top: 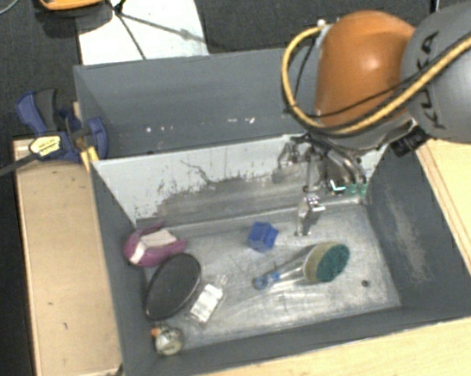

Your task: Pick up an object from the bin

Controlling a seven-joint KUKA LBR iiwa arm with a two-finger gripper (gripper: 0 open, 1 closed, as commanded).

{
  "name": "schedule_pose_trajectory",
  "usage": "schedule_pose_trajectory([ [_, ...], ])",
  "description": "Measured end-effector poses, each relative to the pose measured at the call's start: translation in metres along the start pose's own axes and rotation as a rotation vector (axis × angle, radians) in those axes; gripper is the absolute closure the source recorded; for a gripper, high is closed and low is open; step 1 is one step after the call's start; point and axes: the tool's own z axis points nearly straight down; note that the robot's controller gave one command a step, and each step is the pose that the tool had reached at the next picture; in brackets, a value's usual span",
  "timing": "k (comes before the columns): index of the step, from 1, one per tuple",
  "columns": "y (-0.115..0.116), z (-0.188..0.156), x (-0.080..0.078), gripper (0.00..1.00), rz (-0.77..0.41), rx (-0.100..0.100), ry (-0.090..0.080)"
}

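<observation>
1. Dark capital letters (429, 82) stand on the grey arm link (464, 81) at the upper right. They run up its rounded side, tilted.
2. "KU" reads plainly. The letters after it are crossed by the yellow cable (380, 106) beside the orange cover (356, 57), so the maker's name KUKA reads only in part.
3. The clear packet (205, 302), low on the left of the bin (417, 240), bears pale marks too small to read.
</observation>
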Motion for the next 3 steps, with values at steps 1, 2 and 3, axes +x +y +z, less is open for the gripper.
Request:
schedule_pose_trajectory([
  [1, -0.001, 0.132, 0.031, 0.0, -0.001, -0.002, -0.018],
  [2, -0.01, 0.139, 0.014, 0.0, 0.029, -0.004, -0.009],
  [3, 0.02, 0.12, 0.02, 0.0, 0.122, -0.002, -0.011],
])
